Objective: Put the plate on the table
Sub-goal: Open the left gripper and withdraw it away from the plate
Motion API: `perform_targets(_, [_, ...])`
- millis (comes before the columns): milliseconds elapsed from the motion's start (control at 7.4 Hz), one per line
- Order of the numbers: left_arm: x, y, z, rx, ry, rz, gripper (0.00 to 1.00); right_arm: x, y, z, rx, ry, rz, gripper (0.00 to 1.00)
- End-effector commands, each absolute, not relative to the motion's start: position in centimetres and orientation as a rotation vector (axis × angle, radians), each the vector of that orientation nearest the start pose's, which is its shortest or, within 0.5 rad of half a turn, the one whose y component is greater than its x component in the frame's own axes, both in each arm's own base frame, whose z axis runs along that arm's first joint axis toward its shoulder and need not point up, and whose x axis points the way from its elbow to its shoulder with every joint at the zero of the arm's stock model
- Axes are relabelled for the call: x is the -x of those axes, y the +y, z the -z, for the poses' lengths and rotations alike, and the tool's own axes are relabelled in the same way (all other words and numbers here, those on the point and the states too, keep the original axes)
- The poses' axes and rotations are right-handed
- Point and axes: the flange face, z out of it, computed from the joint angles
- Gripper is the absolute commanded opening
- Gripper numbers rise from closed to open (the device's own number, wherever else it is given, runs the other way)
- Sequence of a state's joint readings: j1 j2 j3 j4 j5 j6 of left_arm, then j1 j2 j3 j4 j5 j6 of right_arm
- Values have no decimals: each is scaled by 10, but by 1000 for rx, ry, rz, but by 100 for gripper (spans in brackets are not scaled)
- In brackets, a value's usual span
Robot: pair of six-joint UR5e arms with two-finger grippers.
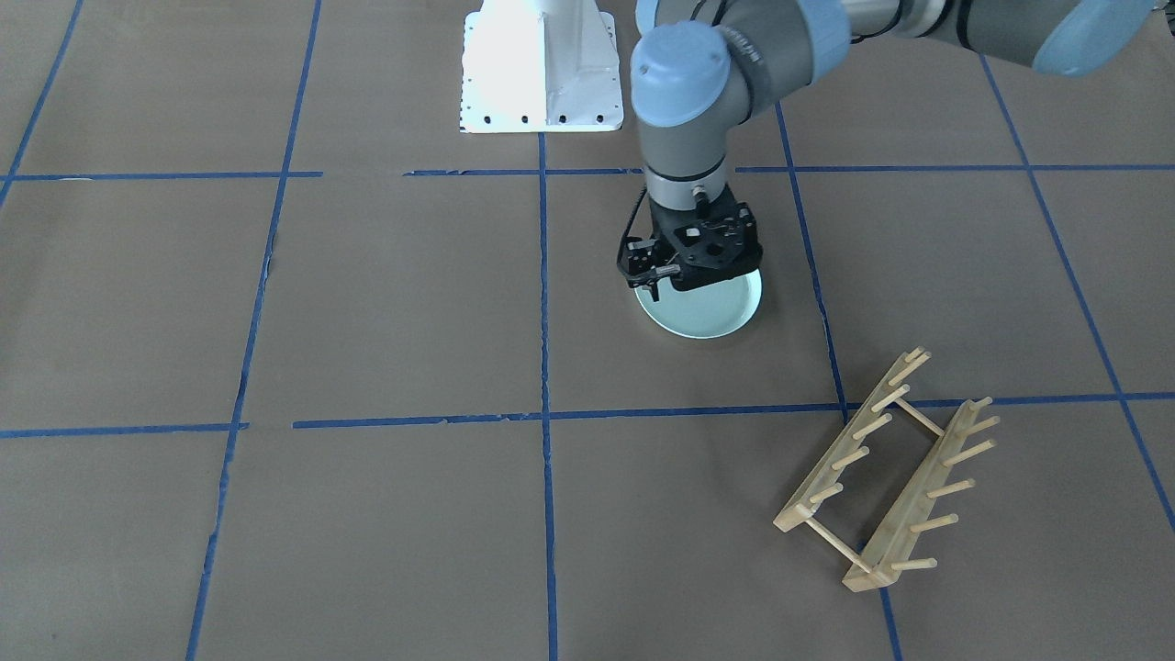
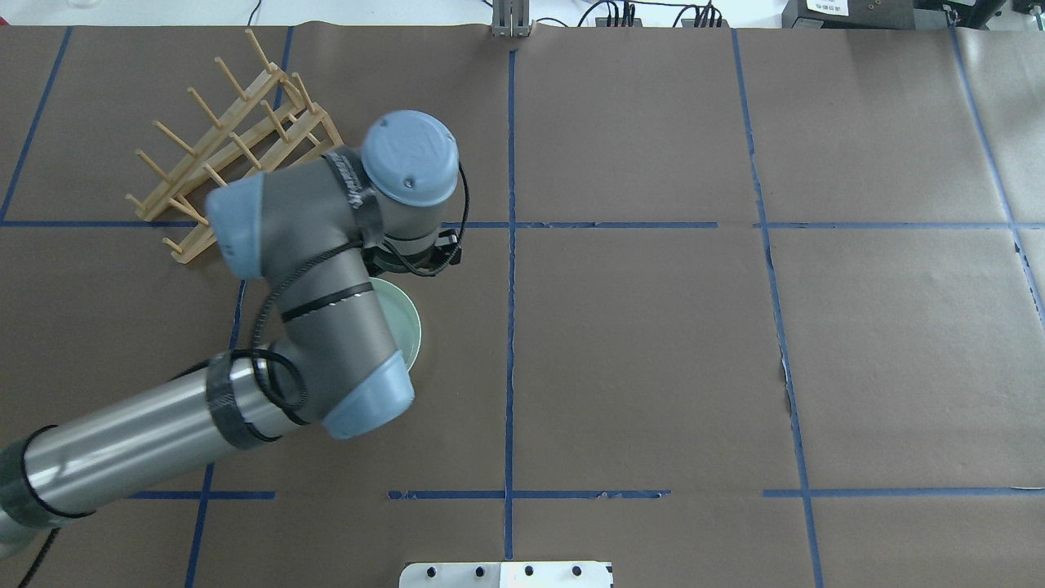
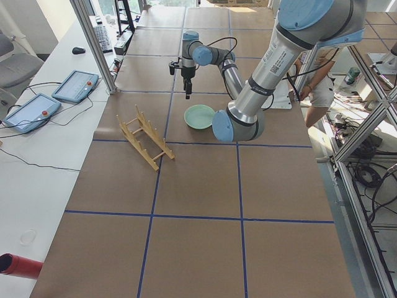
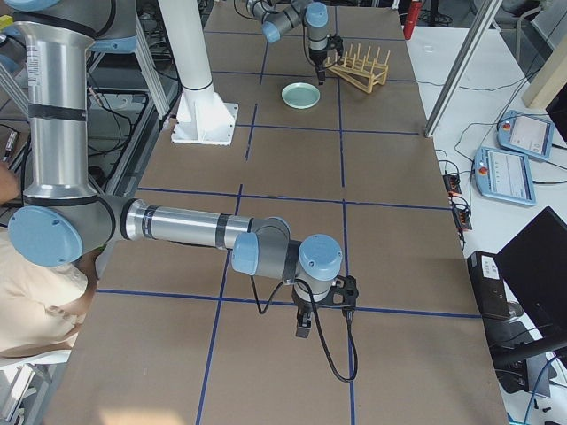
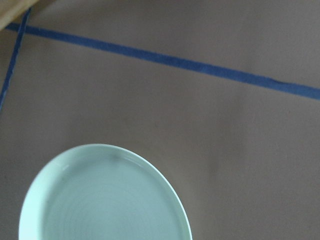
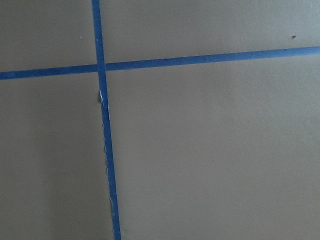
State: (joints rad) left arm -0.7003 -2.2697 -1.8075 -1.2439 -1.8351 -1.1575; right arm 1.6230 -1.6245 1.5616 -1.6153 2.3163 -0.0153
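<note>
The pale mint-green plate point(image 1: 711, 312) lies flat on the brown paper table point(image 1: 413, 303), just on the robot's side of the wooden rack. It also shows in the overhead view point(image 2: 406, 322), the left side view point(image 3: 198, 117) and the left wrist view point(image 5: 107, 200). My left gripper point(image 1: 654, 290) points down above the plate's edge, apart from it, open and empty. My right gripper point(image 4: 305, 329) hangs well above bare table far from the plate. It shows in the right and left side views, and it is open.
The wooden peg rack point(image 1: 886, 468) stands empty beyond the plate, also seen in the overhead view point(image 2: 233, 135). The white robot base point(image 1: 540, 69) is close by. Blue tape lines point(image 6: 105, 125) cross the table under the right wrist.
</note>
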Motion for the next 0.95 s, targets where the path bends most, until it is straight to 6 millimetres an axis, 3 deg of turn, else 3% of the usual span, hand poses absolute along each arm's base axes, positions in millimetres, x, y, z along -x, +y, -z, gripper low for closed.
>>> perform_targets(0, [-267, -554, -209, -176, 729, 50, 100, -90, -456, -695, 77, -748, -75, 100])
perform_targets(135, [-195, -577, -243, -207, 724, -46, 100, -90, -456, -695, 77, -748, -75, 100])
perform_targets(270, [-117, -588, -298, -209, 723, -115, 100, -90, -456, -695, 77, -748, -75, 100])
perform_targets(405, [-43, -583, -367, -212, 688, -186, 100, -90, -456, -695, 77, -748, -75, 100])
perform_targets(541, [18, -586, -436, -191, 654, -250, 100, -90, -456, -696, 79, -748, -76, 100])
perform_targets(676, [62, -581, -497, -148, 689, -259, 100, -90, -456, -696, 79, -748, -76, 100])
perform_targets(811, [72, -548, -549, -104, 752, -222, 100, -90, -456, -695, 77, -748, -75, 100])
